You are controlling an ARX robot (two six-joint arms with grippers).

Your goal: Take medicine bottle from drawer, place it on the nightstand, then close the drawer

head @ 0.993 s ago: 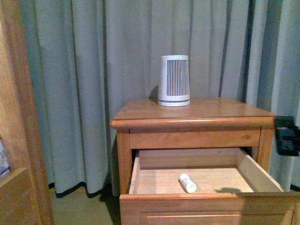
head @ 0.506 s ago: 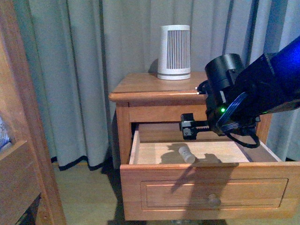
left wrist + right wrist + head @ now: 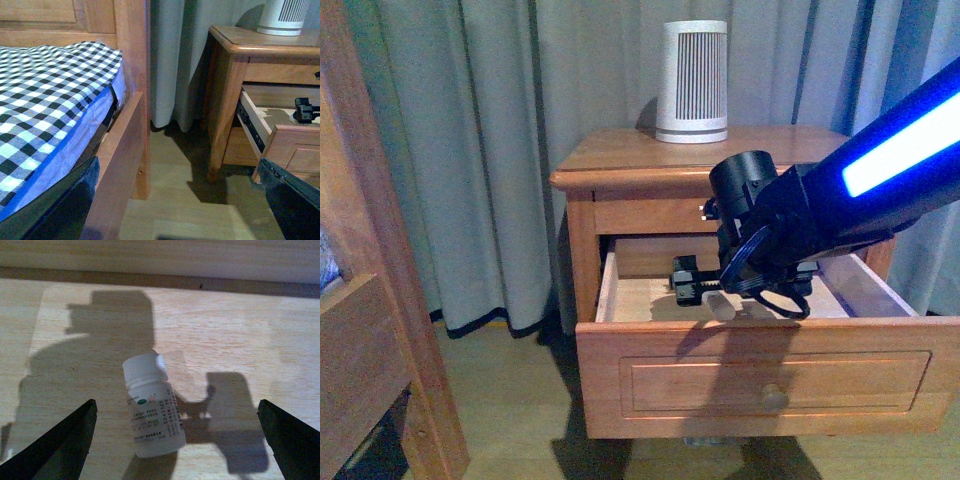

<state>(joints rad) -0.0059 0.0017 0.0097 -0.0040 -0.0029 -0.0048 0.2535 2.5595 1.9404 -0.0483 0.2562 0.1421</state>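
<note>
Only the left wrist view shows the bed (image 3: 50, 90) with its checked sheet. The left hand (image 3: 177, 164) is spread open there, holding nothing. The front view shows the nightstand (image 3: 620, 150) with a slatted device (image 3: 692, 80) on top and the drawer (image 3: 760, 370) pulled out. The right wrist view alone shows the bottle (image 3: 152, 412) clearly. It lies on the drawer floor between the right hand's (image 3: 175, 409) wide-open fingers, untouched.

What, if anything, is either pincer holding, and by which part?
Nothing. The right pincer stands open either side of the medicine bottle; the left pincer is open, empty.
</note>
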